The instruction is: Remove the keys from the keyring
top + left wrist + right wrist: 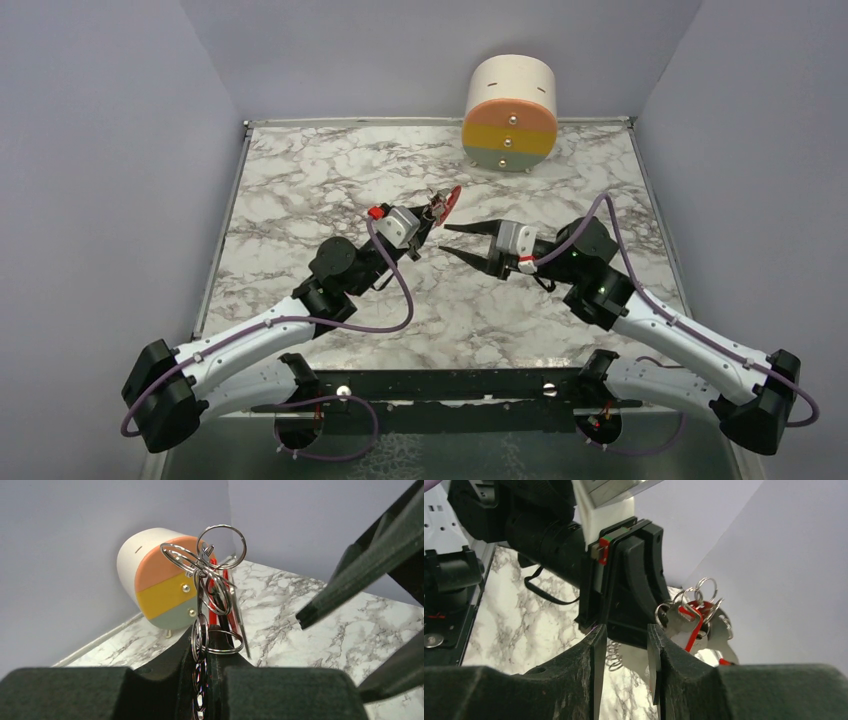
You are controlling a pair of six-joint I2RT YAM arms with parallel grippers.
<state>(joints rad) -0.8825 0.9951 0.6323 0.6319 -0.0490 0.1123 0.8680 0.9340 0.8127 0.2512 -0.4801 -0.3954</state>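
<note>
The keyring (215,562) is held clear of the counter (300,200), on the near side of the round drawer box (510,110) and a little to its left in the overhead view. It is pinched by the left hand (202,652), whose jaws are narrowed onto the chain and lower rings. The upper rings and the red clip (448,200) are thereby left standing free beyond the fingertips, toward the drawer box.

The keys (676,622) are bunched among those rings. The 2 cannot be told apart with confidence.

The right hand (446,239) is placed just beside the bundle, also nearer than the drawer box. Its jaws are parted to a moderate gap, nothing is held between them, and its tips are aimed at the cluster.

The arrangement is judged to be a presentation: the ring is anchored by 1 hand so that 1 key can be picked off by the other. A precise closure on a single key head is called for. Rings could be caught along with it, or the bundle dragged from the left grip.
</note>
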